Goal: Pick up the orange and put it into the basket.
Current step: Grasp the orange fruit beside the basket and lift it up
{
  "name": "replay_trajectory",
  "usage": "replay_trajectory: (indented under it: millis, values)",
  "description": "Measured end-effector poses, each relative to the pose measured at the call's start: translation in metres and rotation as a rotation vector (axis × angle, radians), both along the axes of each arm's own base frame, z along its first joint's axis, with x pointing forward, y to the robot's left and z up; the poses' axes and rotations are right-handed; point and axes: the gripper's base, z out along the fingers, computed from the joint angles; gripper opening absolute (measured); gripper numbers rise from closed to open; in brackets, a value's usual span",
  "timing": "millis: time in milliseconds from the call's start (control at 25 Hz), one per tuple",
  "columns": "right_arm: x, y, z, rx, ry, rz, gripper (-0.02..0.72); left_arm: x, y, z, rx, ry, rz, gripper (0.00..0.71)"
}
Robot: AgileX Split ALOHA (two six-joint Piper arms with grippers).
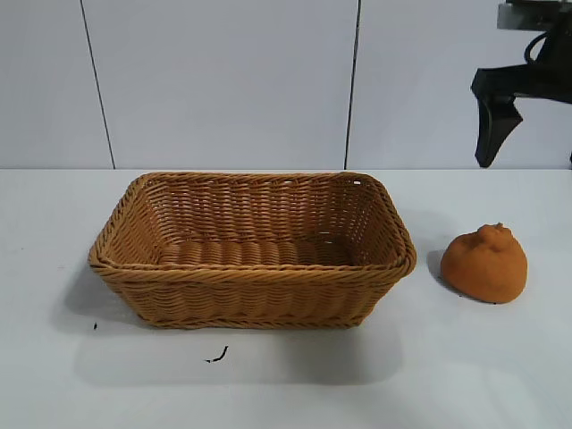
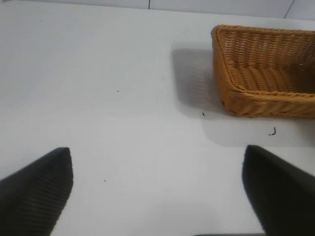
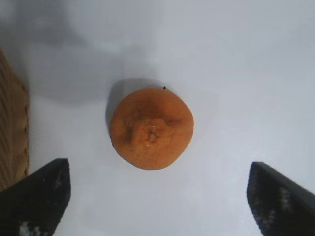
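Observation:
The orange (image 1: 484,264) sits on the white table just to the right of the basket (image 1: 250,271), apart from it, its knobbly bump pointing up. The wicker basket stands mid-table with nothing in it. My right gripper (image 1: 529,152) hangs high above the orange. In the right wrist view the orange (image 3: 151,129) lies straight below and a little ahead of that open gripper (image 3: 157,163), with nothing between the fingers, and a strip of the basket (image 3: 12,132) shows at the edge. My left gripper (image 2: 156,149) is open over bare table, with the basket (image 2: 231,88) farther off.
A small dark curl (image 1: 217,356) and a speck (image 1: 95,326) lie on the table in front of the basket. A panelled grey wall (image 1: 223,80) closes the back. Bare tabletop (image 1: 500,366) surrounds the orange.

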Motion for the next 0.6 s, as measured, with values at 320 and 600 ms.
replay_trajectory:
  millis: [320, 600]
  values:
    - [0.016, 0.002, -0.075, -0.005, 0.153, 0.004, 0.696, 0.000, 0.000, 0.000, 0.000, 0.000, 0.000, 0.672]
    - [0.021, 0.004, -0.105, 0.020, 0.180, -0.015, 0.696, 0.000, 0.000, 0.000, 0.000, -0.001, 0.000, 0.672]
